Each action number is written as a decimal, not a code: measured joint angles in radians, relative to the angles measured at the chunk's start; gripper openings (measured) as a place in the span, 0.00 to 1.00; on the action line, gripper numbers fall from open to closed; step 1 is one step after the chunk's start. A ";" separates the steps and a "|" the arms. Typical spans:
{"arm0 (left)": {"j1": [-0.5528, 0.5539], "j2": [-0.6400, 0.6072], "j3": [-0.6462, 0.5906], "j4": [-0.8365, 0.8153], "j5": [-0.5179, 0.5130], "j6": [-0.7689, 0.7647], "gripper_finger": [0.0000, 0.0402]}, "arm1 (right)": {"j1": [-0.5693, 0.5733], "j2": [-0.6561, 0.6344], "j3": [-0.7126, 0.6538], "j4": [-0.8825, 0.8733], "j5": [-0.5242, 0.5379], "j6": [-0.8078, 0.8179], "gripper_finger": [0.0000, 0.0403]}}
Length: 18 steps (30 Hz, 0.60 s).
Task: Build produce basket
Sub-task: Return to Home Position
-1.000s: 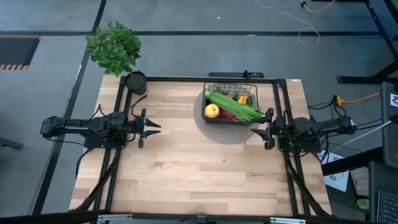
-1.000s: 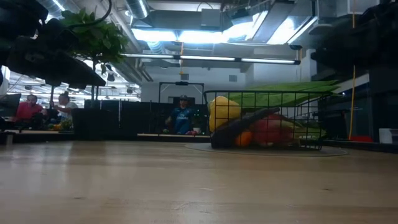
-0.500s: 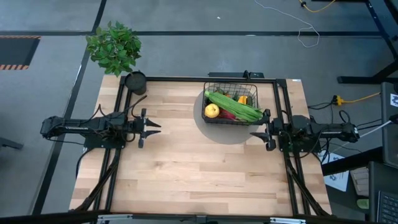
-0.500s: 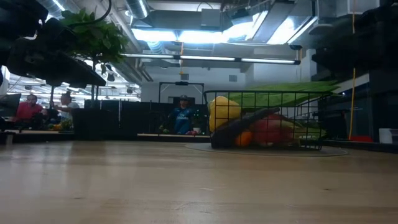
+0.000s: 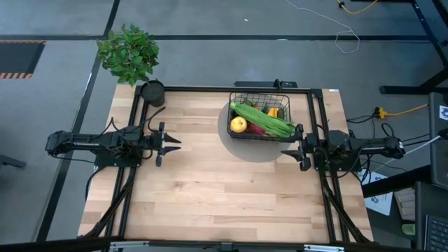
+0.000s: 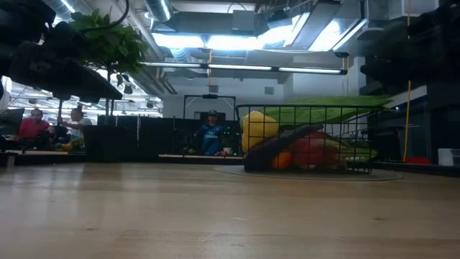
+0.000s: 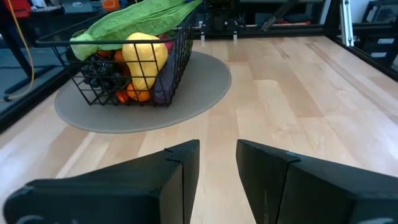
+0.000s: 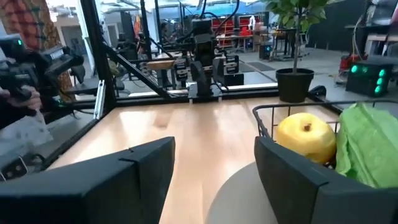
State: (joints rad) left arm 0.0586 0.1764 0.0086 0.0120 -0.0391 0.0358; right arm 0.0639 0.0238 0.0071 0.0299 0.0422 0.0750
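Your left fingers stand slightly apart, with a slim gap between them and nothing in it; under the gap you see only bare worktop. The left arm lies low and level over the worktop's left edge, pointing right toward the middle, well apart from the basket.

Your right fingers are spread wider and are also empty, touching nothing. The right arm lies level over the right edge and points left. Its fingertips reach about to the rim of the grey round mat, near the basket's near right corner but apart from it.

The basket sits on that mat in the far right part of the worktop. In it, a long green leaf lies slantwise across the top and overhangs the rim. A lemon rests against the left wall, and dark grapes press against the mesh beside it. An orange piece shows toward the far side. Something red lies under the leaf, but you cannot tell what it is.

A plant in a black pot stands at the far left corner. Nothing stands between either arm and the basket. People sit in the room behind.
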 joint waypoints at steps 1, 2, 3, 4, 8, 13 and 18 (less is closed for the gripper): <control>0.000 0.000 0.000 0.000 0.000 -0.009 0.24 | 0.000 0.000 0.000 0.000 0.000 0.017 0.55; 0.000 0.000 0.000 0.000 0.000 -0.022 0.24 | 0.000 0.000 0.000 0.000 0.000 0.048 0.55; 0.000 0.000 0.000 0.000 0.000 -0.032 0.24 | 0.000 0.000 0.000 0.000 -0.002 0.083 0.55; 0.000 0.000 0.000 0.000 0.000 -0.031 0.24 | 0.000 0.000 0.000 0.000 -0.002 0.112 0.55; 0.000 0.000 0.000 0.000 0.000 -0.026 0.24 | 0.000 0.000 0.000 0.001 -0.002 0.160 0.55; 0.000 0.000 0.000 0.000 0.000 -0.026 0.24 | 0.000 0.000 0.000 0.001 -0.002 0.157 0.55; 0.000 0.000 0.000 0.000 0.000 -0.026 0.24 | 0.000 0.000 0.000 0.001 -0.002 0.150 0.55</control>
State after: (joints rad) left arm 0.0582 0.1764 0.0086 0.0120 -0.0391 0.0097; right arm 0.0639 0.0238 0.0071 0.0307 0.0401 0.2246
